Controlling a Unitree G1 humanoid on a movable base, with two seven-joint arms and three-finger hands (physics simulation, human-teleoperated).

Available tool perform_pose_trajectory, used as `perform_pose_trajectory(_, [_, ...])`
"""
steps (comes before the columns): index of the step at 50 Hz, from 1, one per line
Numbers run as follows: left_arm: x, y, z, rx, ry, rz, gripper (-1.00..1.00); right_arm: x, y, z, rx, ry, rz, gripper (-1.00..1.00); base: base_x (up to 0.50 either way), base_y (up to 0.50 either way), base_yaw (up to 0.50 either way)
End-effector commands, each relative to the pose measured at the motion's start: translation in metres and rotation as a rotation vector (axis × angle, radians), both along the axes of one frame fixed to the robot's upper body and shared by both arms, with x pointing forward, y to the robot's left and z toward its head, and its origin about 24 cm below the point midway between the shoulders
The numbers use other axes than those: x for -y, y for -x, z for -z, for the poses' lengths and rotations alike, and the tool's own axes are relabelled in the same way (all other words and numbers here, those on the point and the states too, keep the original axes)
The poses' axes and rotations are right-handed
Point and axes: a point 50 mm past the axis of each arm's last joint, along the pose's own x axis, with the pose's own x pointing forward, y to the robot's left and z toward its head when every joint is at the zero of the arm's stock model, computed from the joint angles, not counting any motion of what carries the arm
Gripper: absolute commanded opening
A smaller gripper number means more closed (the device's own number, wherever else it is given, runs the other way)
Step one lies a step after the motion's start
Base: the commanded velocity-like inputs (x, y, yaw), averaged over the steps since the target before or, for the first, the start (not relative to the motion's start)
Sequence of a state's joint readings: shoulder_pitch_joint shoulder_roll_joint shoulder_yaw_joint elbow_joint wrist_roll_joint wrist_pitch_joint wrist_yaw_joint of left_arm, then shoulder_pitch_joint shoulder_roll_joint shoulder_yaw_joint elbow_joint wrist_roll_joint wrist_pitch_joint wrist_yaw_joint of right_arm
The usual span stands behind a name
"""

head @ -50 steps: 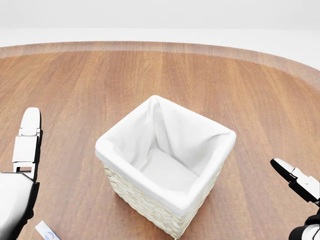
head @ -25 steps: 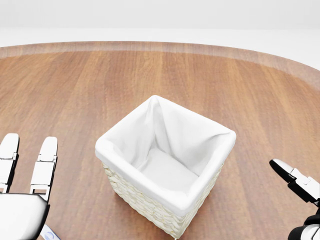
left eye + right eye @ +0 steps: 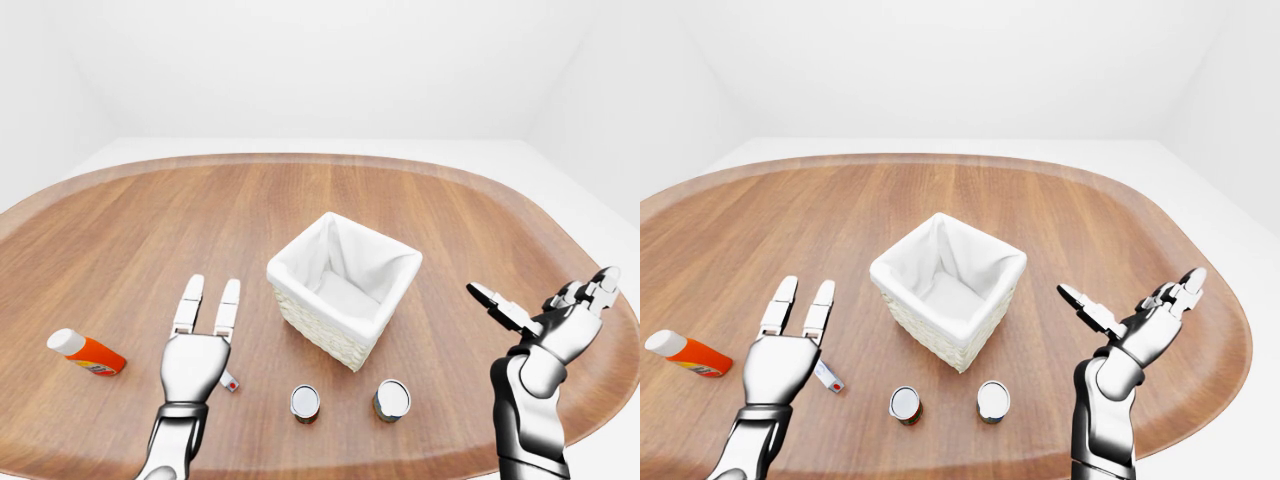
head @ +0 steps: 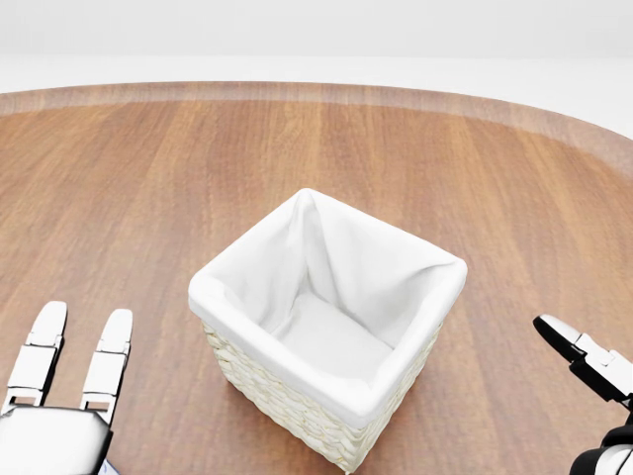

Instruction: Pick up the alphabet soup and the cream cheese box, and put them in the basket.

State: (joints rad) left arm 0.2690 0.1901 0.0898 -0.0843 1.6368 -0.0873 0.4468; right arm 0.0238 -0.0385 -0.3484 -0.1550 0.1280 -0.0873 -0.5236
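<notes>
The white-lined wicker basket (image 3: pixel 345 285) stands in the middle of the round wooden table. Below it in the left-eye view stand two cans, one with a reddish side (image 3: pixel 305 402) and one with a dark greenish side (image 3: pixel 391 399); I cannot tell which is the alphabet soup. A small flat white box with a red dot (image 3: pixel 828 376), likely the cream cheese box, pokes out from under my left hand (image 3: pixel 212 300). That hand hovers flat with its fingers stretched out, open and holding nothing. My right hand (image 3: pixel 542 312) is raised right of the basket, fingers spread, empty.
An orange bottle with a white cap (image 3: pixel 85 352) lies at the far left of the table. The table's curved edge (image 3: pixel 590 400) runs close below and to the right of my right arm.
In the head view my left hand has slid down and turned from edge-on to flat, palm down. The box corner at the bottom edge still shows there. The right hand has not moved.
</notes>
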Motion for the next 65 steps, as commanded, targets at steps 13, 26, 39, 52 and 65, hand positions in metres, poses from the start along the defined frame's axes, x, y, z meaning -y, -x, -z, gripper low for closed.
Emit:
perform_pose_trajectory(13, [0.003,-0.014,0.073,-0.282,-0.020,0.099,1.00,0.000,0.000,0.000,0.000,0.004,0.000,1.00,0.00,0.00,0.00])
perform_pose_trajectory(26, [-0.005,-0.007,0.084,-0.344,-0.041,0.092,1.00,0.000,0.001,0.000,0.001,0.002,0.001,1.00,0.00,0.00,0.00])
perform_pose_trajectory(39, [-0.022,0.003,0.090,-0.394,-0.063,0.053,1.00,0.000,0.000,0.001,-0.005,0.002,0.000,1.00,0.00,0.00,0.00])
perform_pose_trajectory(52, [-0.030,0.008,0.097,-0.442,-0.115,0.052,1.00,-0.001,0.000,0.000,0.000,0.006,-0.001,1.00,0.00,0.00,0.00])
perform_pose_trajectory(65, [-0.030,0.004,0.124,-0.600,-0.118,0.051,1.00,-0.001,0.000,0.001,-0.005,0.004,-0.001,1.00,0.00,0.00,0.00])
